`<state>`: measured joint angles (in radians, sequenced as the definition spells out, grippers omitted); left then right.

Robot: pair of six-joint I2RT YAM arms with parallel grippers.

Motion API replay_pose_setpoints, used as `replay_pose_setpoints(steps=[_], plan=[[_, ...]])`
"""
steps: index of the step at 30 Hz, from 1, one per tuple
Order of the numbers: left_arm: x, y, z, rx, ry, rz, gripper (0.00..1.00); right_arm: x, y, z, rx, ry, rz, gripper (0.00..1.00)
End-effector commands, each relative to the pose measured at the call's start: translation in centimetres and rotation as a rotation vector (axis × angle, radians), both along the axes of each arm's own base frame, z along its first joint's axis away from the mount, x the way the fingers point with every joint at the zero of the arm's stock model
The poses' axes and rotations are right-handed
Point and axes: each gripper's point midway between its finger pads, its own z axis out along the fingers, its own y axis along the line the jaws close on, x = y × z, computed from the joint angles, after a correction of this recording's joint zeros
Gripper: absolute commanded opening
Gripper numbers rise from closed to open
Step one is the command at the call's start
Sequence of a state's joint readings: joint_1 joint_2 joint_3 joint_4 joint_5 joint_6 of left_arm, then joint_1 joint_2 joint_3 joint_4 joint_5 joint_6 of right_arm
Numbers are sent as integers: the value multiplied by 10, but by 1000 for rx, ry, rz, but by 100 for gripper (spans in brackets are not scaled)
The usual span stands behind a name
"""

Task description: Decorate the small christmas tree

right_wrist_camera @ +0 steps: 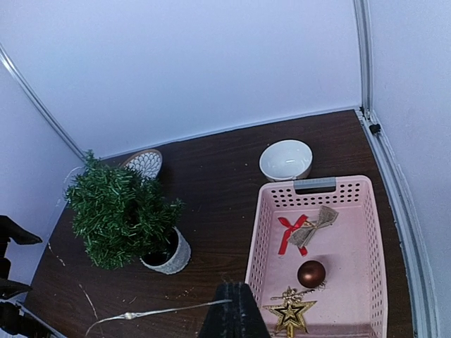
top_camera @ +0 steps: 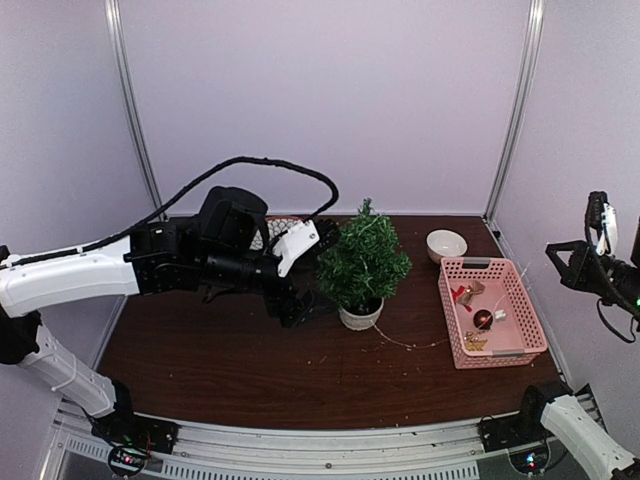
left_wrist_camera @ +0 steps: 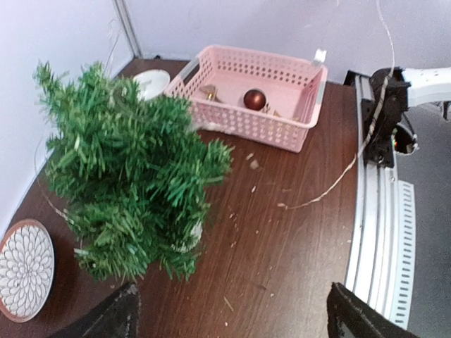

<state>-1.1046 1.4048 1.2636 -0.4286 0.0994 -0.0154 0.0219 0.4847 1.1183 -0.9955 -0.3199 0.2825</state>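
On the left, the left arm's black hand (left_wrist_camera: 232, 296) is let go and wide open, with nothing between its two fingers. It sits high and very near the small bushy dark-green christmas tree (top_camera: 362, 262), which stands in its little white round pot (top_camera: 360, 315) near the middle of the brown wooden desk (top_camera: 230, 370). I see no decorations on the tree yet. The tree is fat on top and the pot is small, so one bump from that hand could tip it over. It could also push the tree back into the round flat plate with a flower pattern (left_wrist_camera: 25, 271) just behind.

A thin pale string (top_camera: 405, 343) lies on the desk from the foot of the pot toward the right. A finger could catch it and tug the tree along.

Further right are a small white round bowl (top_camera: 446, 244) and a pink plastic basket with holes (top_camera: 480, 263). It holds a dark red shiny ball (top_camera: 483, 319), a gold star (right_wrist_camera: 290, 310) and a red ribbon bow (right_wrist_camera: 290, 232). The ball is round and smooth, so it may slip and roll away.

The right arm's hand (right_wrist_camera: 232, 292) is clenched shut high over the basket, with an end of the thin pale string in it. It must open before it can pick anything else, or it will only poke the toys.
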Motion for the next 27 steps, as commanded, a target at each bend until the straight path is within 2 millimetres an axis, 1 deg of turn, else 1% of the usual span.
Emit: replay_pose_setpoints(steps=[1, 5, 9, 10, 12, 13, 15, 17, 18, 20, 23, 27], plan=[[-20, -29, 40, -152, -99, -170, 81, 1, 22, 11, 36, -46, 127, 0], [-35, -52, 42, -187, -135, -285, 63, -3, 33, 10, 52, -37, 197, 0], [-41, -73, 55, -240, -184, -322, 58, -7, 34, 6, 40, -14, 208, 0], [-43, -79, 53, -235, -191, -338, 57, -8, 35, 6, 39, -11, 212, 0], [-51, -90, 52, -231, -215, -375, 57, -9, 36, 5, 36, -9, 218, 0], [-55, -95, 52, -241, -220, -392, 59, -9, 36, 5, 36, -8, 219, 0], [-65, -106, 50, -267, -206, -440, 71, -9, 37, 5, 37, -9, 225, 0], [-71, -113, 34, -247, -181, -479, 72, -7, 37, 7, 38, -16, 226, 0], [-72, -115, 24, -232, -167, -491, 72, -7, 37, 8, 38, -20, 227, 0], [-73, -115, 5, -197, -152, -497, 67, -7, 38, 11, 37, -29, 228, 0], [-68, -109, -12, -154, -159, -463, 63, -9, 38, 13, 34, -33, 233, 0], [-60, -108, -31, -82, -169, -436, 63, -15, 39, 12, 29, -36, 243, 0]])
